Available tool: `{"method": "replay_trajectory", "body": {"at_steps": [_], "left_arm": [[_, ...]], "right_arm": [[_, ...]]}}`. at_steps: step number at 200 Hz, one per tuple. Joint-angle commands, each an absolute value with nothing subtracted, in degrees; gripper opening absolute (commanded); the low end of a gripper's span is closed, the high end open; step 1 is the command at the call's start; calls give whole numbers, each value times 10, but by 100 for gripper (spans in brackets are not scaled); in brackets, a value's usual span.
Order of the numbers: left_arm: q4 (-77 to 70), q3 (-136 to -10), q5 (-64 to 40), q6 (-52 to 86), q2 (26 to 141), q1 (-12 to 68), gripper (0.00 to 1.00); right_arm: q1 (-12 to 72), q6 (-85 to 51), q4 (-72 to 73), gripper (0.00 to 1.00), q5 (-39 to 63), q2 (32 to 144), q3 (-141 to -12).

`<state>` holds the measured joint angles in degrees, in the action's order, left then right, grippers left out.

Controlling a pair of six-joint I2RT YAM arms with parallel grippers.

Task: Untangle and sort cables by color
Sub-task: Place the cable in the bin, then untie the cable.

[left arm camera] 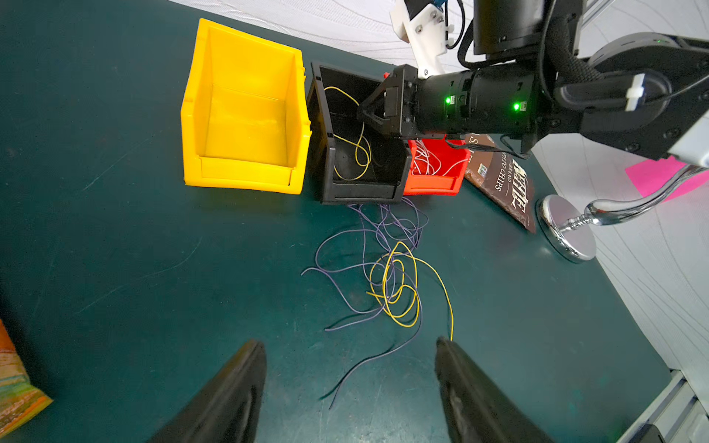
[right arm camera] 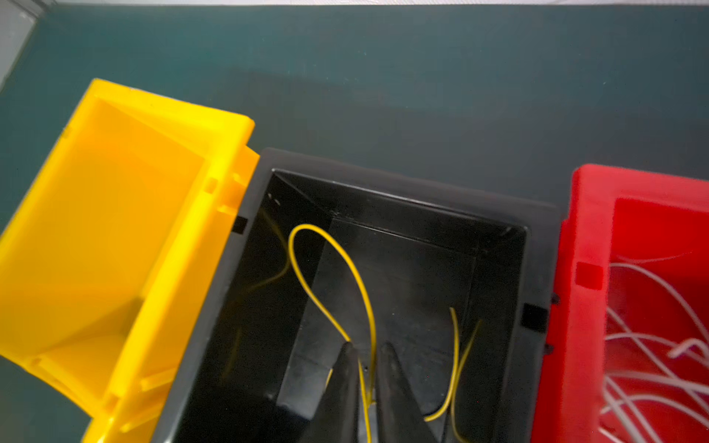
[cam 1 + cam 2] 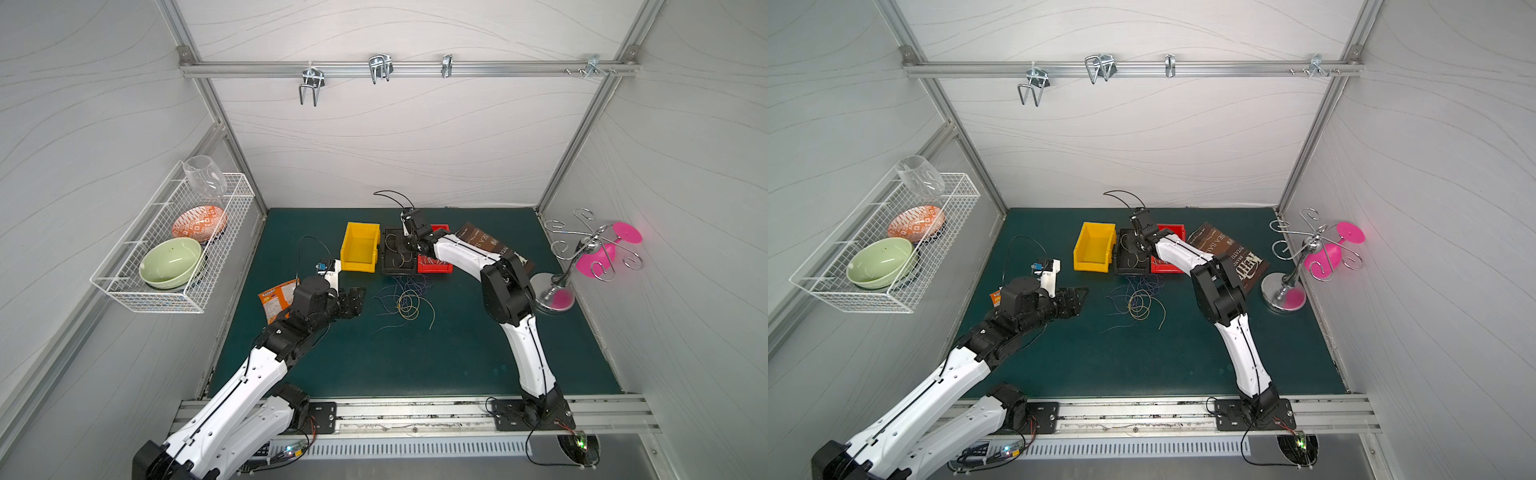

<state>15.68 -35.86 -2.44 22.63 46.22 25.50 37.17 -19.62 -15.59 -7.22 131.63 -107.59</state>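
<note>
Left arm nearest, reaching in from the front rail along the mat's left side; green mat open from the rail up to the tangle at mid-table; right arm bent over the right half, wrist at the back row.

Chip bag flat near the back right; print reads "KETTLE", "SEA SALT", "POTATO CHIPS".

Yellow bin, black bin and red bin in a touching row near the back edge.

Left gripper: jaws wide apart over the mat, just beside the loose purple and yellow cables, which lie in front of the black bin.

Right gripper inside the black bin; fingers narrowly apart, a yellow cable running between them.

White cables in the red bin; orange packet at the left edge, print too small to read.
</note>
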Motion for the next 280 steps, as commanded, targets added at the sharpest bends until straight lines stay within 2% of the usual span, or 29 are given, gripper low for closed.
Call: {"method": "replay_trajectory", "body": {"at_steps": [1,18,52,89,140,164,192,280], "left_arm": [[149,-365,-31,220,457,250,74],[150,-367,-32,220,456,249,74],[154,-371,-32,222,452,249,74],[148,-367,-47,232,453,248,74],[88,-330,-112,293,491,250,74],[70,-319,-125,314,512,249,74],[63,-318,-134,325,529,248,74],[79,-320,-134,330,524,248,74]], "right_arm": [[378,-179,-170,24,-62,1283,-1086],[379,-164,-172,33,-63,1257,-1080],[380,-129,-179,43,-51,1183,-1049],[380,-114,-166,52,-26,1050,-926],[382,-114,-199,56,6,889,-728],[385,-133,-197,53,34,851,-642],[386,-166,-164,38,74,863,-573],[405,-196,-102,39,72,1021,-589]]}}
